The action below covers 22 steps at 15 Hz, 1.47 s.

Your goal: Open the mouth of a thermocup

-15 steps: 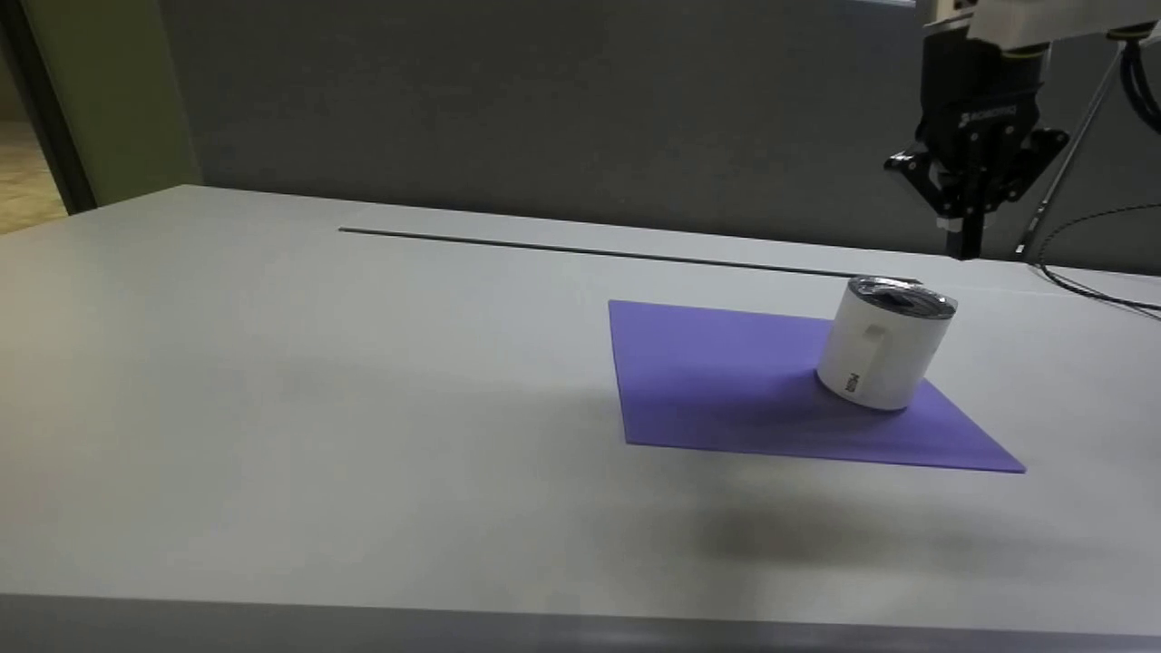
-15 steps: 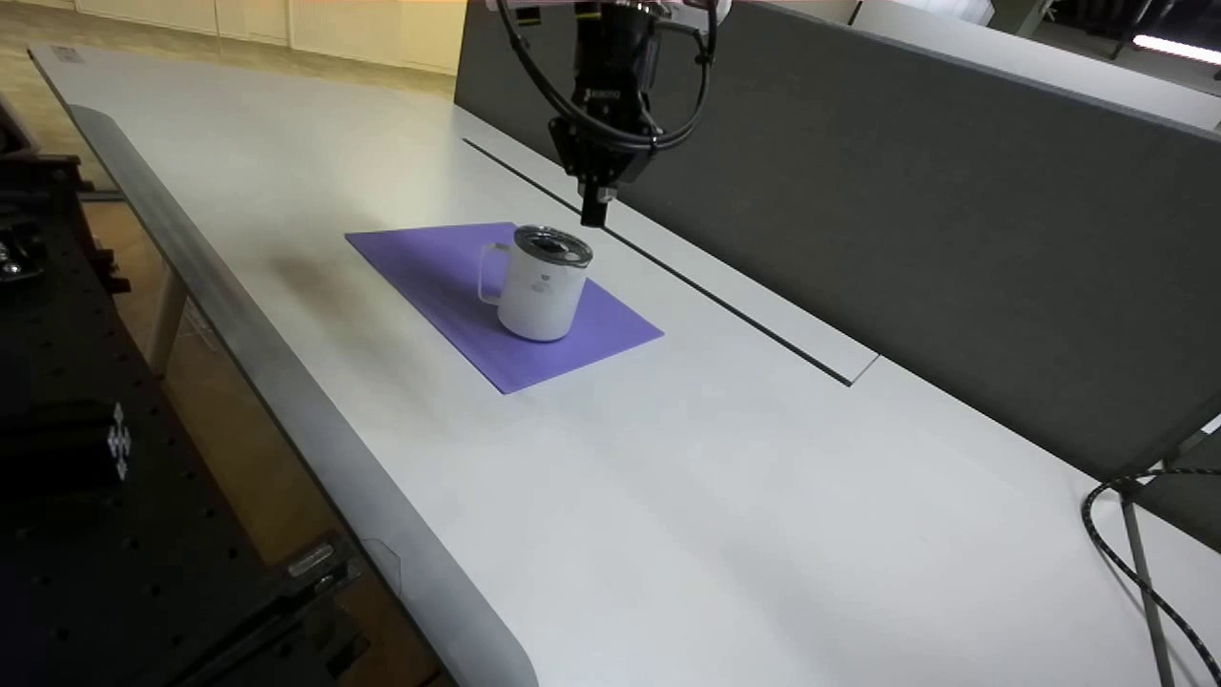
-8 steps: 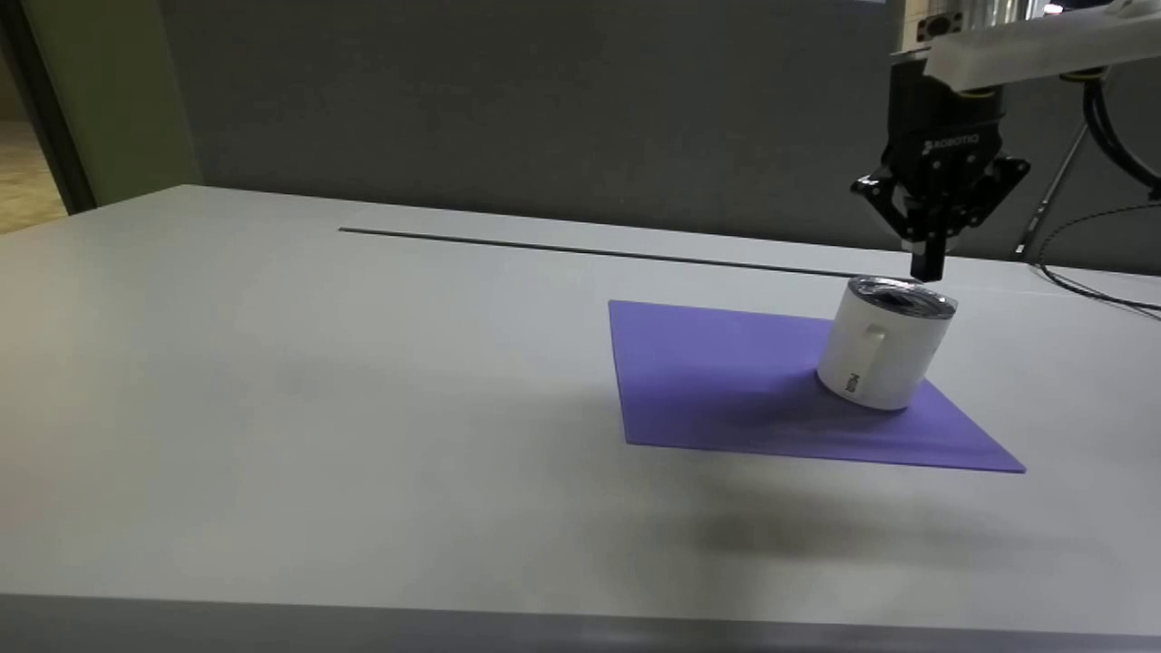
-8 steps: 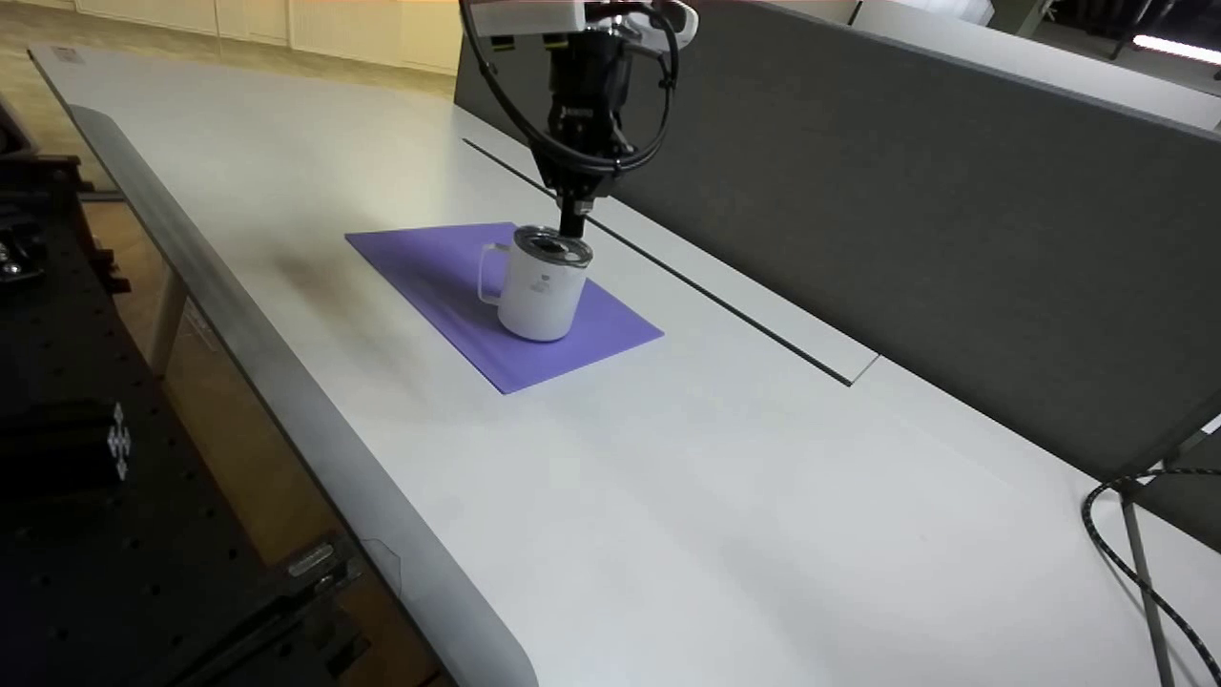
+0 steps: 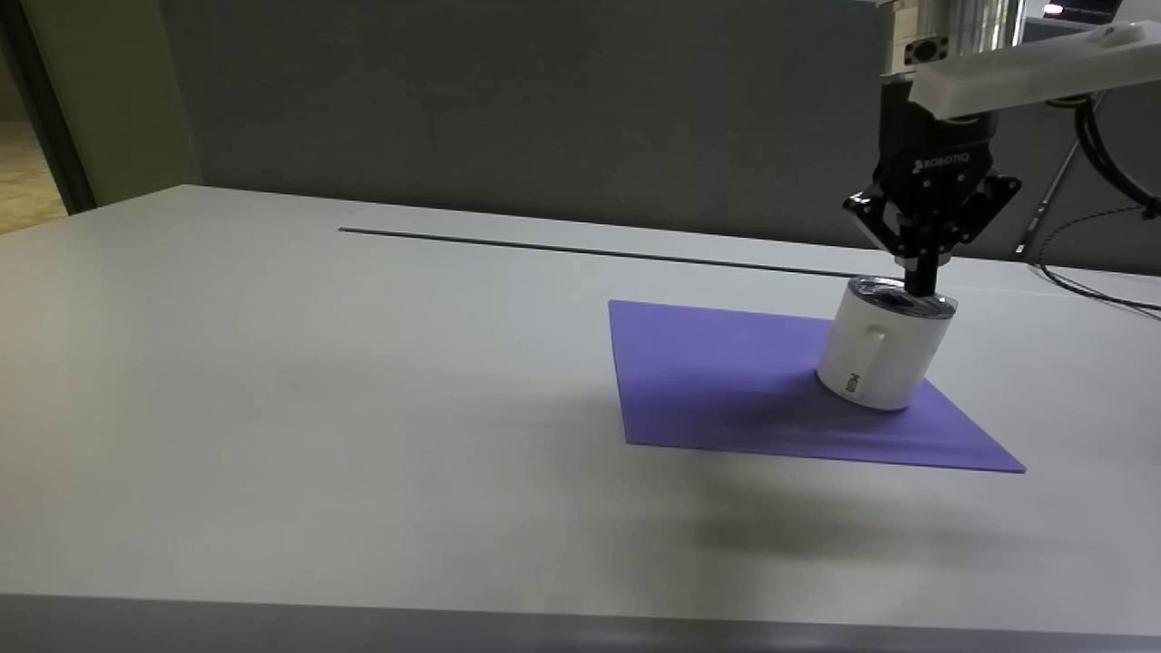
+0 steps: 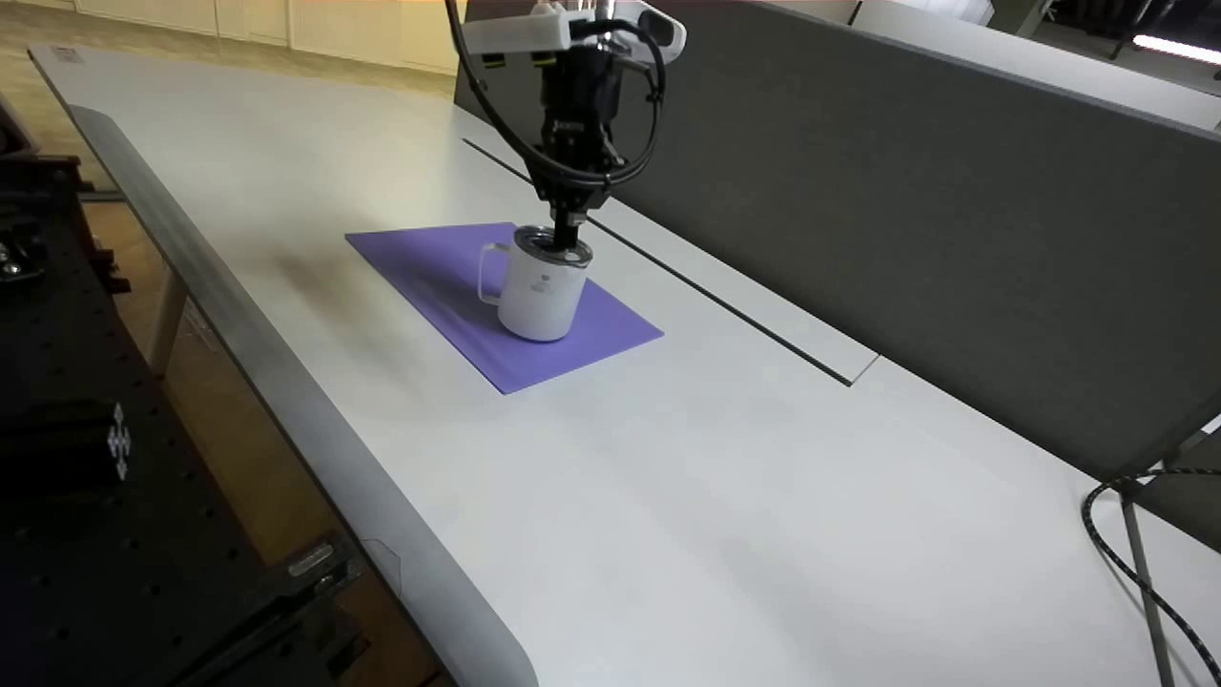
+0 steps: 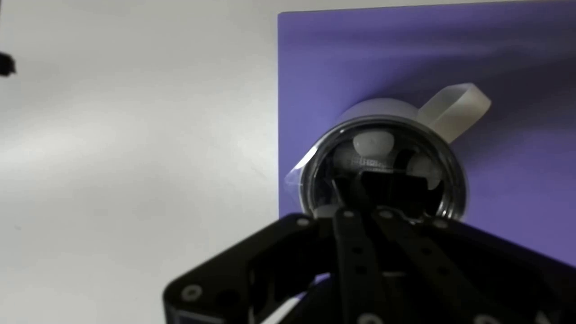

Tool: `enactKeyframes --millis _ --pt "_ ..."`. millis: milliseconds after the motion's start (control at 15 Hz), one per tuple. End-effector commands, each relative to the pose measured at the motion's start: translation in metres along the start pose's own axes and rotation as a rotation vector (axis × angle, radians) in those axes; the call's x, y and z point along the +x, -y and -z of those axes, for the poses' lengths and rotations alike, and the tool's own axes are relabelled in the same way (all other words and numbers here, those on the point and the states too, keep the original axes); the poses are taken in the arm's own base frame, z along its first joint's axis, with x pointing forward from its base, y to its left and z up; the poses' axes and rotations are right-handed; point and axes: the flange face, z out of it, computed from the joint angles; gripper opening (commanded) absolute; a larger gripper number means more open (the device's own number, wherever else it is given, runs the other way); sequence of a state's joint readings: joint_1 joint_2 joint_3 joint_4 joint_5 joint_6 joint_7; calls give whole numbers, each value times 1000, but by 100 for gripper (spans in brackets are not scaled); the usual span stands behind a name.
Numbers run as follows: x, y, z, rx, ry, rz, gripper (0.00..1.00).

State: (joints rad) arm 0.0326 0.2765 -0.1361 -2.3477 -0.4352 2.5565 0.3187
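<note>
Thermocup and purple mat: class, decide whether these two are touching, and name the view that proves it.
Touching. In both exterior views the thermocup stands on the purple mat, its lower edge meeting it with no gap showing.

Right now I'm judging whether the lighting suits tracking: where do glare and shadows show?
Wrist view: bright glare on the white tabletop, reflections in the dark lid, a shadow across the purple mat beside the white handle; both exterior views: soft shadows on mat and tabletop.
</note>
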Motion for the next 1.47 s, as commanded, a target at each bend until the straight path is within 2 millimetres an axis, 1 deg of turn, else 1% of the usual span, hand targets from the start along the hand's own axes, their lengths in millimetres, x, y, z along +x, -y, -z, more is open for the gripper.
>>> enactKeyframes --millis 0,533,800,1400 --pt "-2 3 -5 -13 -12 -28 0" --pt "-3 6 -11 31 9 -57 0" --pt "-3 3 -16 90 56 -110 0" --pt "-1 -5 -18 154 54 -179 0"
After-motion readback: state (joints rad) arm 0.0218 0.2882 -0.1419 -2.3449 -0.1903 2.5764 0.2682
